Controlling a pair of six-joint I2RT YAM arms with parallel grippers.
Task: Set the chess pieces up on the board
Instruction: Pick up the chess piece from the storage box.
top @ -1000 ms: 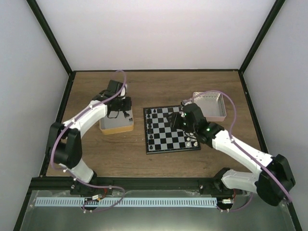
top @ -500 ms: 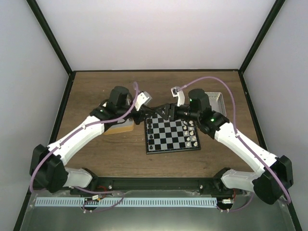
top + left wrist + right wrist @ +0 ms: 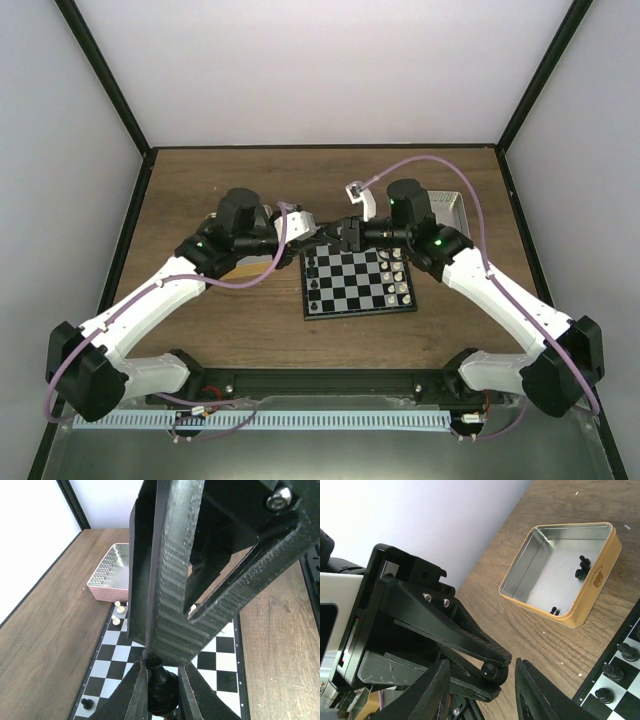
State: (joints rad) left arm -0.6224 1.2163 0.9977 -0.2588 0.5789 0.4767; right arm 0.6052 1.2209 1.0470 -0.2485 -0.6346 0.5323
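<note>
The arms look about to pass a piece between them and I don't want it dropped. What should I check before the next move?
1. Left gripper clamped on the black piece: ok.
2. Right gripper open, jaws on either side of the piece and apart from it: ok.
3. Piece deep enough between the right jaws: cannot tell.
4. Board under the handover point: ok, its checks show just below in the left wrist view.
5. Yellow tin emptied: not ok, a few black pieces lie in it.
</note>
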